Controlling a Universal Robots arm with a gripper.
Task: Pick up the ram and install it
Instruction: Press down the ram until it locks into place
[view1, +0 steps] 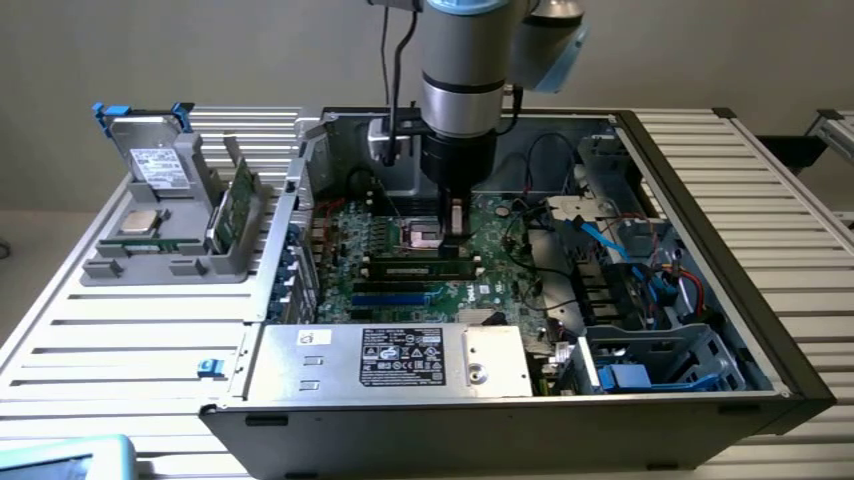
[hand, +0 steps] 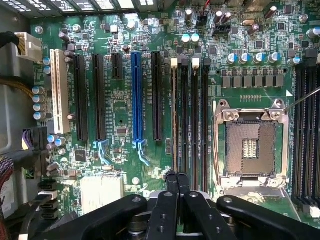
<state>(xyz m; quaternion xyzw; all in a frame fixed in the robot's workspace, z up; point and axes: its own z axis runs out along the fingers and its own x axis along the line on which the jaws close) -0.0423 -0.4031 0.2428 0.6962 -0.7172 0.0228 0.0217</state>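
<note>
Ram (view1: 422, 266) lies seated in motherboard slot — just below end effector (hand: 177, 181).

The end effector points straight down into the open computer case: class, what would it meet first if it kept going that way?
Most likely the ram seated in its slot, right under the end effector; the motherboard lies just beneath. Depth is hard to judge.
</note>
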